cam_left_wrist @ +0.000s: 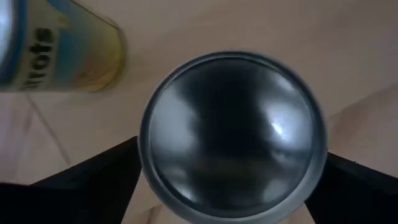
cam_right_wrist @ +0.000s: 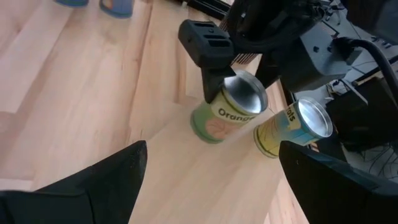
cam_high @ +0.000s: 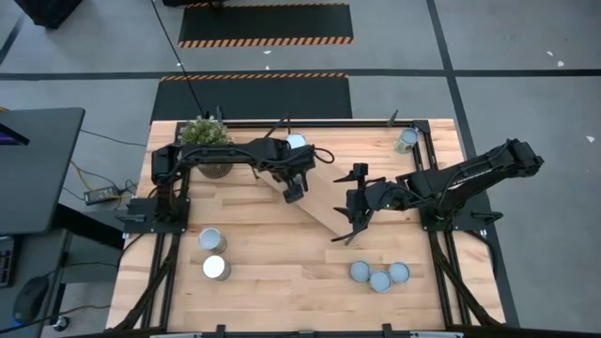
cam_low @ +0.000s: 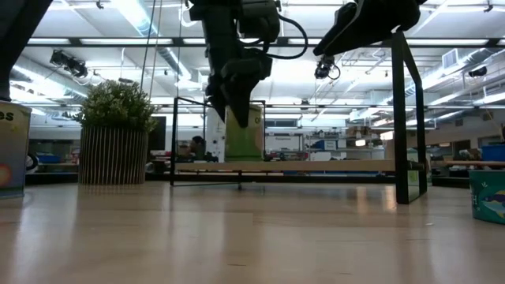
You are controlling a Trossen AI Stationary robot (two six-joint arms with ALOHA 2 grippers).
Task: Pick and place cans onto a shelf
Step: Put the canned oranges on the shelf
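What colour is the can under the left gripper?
Green, with an orange picture on its label and a silvery top; the right wrist view shows it best.

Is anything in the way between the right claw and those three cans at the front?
Yes, the shelf's end. The right gripper hangs open by the shelf's near end, and that end, its upright black frame and tabletop lie between it and the three cans.

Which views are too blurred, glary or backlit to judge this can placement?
Left wrist view: the can top fills the frame, soft, mirroring dark shapes. Low view: ceiling lights silhouette the left claw over the shelf. Right wrist view: the green can is slightly blurred, its lid glaring.
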